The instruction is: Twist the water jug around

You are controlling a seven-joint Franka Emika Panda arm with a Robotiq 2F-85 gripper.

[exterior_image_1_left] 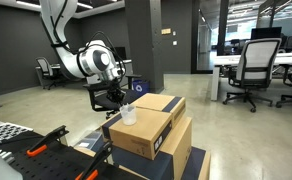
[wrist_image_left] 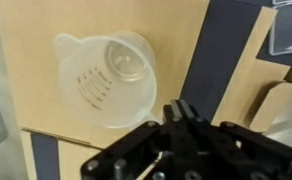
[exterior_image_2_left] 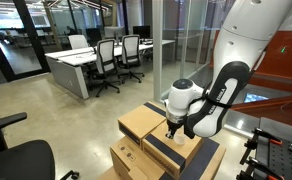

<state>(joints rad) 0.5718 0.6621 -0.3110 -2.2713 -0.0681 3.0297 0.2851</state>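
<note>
The water jug [wrist_image_left: 104,76] is a small translucent whitish cup with a spout and raised measuring marks. It stands upright on top of a brown cardboard box [wrist_image_left: 46,110]. In the wrist view my gripper [wrist_image_left: 179,104] sits just beside the jug's rim, to its lower right. The two fingers are pressed flat together with nothing between them. In an exterior view the jug [exterior_image_1_left: 129,114] stands on the upper box [exterior_image_1_left: 151,128] with the gripper [exterior_image_1_left: 115,98] just above and beside it. From the opposite side the gripper [exterior_image_2_left: 172,128] points down at the box top [exterior_image_2_left: 144,122], and the jug is visible.
Stacked cardboard boxes with dark tape bands [wrist_image_left: 222,50] carry the jug. A blue object [exterior_image_1_left: 138,86] stands behind the arm. Black and orange equipment [exterior_image_1_left: 38,150] lies at the front. Office chairs [exterior_image_1_left: 254,62] and desks [exterior_image_2_left: 81,62] ring the open floor.
</note>
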